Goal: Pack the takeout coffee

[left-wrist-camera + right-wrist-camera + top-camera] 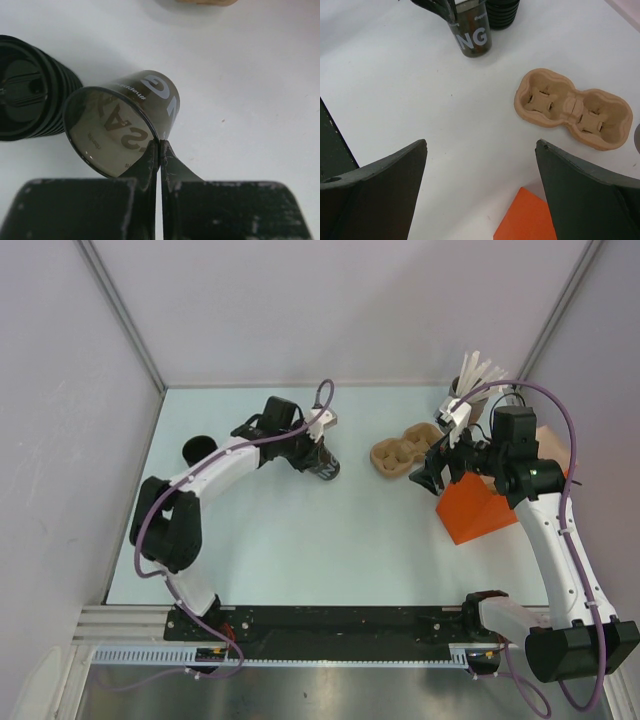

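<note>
My left gripper (160, 150) sits low in the centre of the left wrist view and pinches the cup (122, 125) by its rim. One finger is inside the greyish-brown wall and one outside, pressed almost together with only the thin wall between them. The cup hangs lidless above the white table (250, 75), white lettering on its side. Such a narrow bite on a soft rim will probably let the cup swing or buckle, so I would lift further straight up, slowly, with the mouth kept level and no extra squeeze. Just left of it is a ribbed black stack (30, 95), which looks like lids, and I cannot tell whether it touches the cup. I would therefore clear it by rising before I travel sideways. Farther off, right of centre in the right wrist view, lies the pulp carrier (572, 107) with both wells bare. The nearer well seems the likely seat, so I would come down over its middle and let go only once the base is in. My right gripper (481, 145) hangs spread wide, holding nothing, above the corner of the orange bag (527, 220) at that view's bottom edge.
</note>
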You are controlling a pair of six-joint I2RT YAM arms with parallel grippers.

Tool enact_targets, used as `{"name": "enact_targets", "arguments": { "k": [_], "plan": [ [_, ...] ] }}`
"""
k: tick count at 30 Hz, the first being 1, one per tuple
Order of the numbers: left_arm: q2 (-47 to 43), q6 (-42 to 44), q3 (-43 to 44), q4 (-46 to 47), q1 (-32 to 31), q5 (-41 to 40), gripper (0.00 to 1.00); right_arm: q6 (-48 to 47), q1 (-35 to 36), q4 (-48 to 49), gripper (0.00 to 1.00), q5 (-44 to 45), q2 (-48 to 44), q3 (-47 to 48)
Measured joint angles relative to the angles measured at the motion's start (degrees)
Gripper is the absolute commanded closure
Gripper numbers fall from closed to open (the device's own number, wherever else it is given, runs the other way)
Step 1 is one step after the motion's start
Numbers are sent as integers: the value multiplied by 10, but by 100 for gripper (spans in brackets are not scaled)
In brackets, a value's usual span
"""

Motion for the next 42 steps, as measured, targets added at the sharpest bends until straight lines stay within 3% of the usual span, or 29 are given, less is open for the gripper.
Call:
{"name": "enact_targets", "arguments": {
  "k": [12, 21, 34, 37, 42],
  "plan": [
    [-109, 74, -83, -40, -134, -243, 100, -2, 0, -1, 5, 0, -2, 0],
    [-110, 88, -139, -56, -186, -308, 96, -6, 0, -4, 5, -5, -7, -1],
    [-113, 86, -143, -44, -199, -325, 58, -10, 0, -7, 5, -6, -10, -1],
    [-113, 83, -143, -43, -200, -326, 46, -10, 0, -7, 5, -7, -10, -1],
    [-120, 83, -142, -43, -200, -325, 17, -10, 0, -7, 5, -7, -10, -1]
  ]
}}
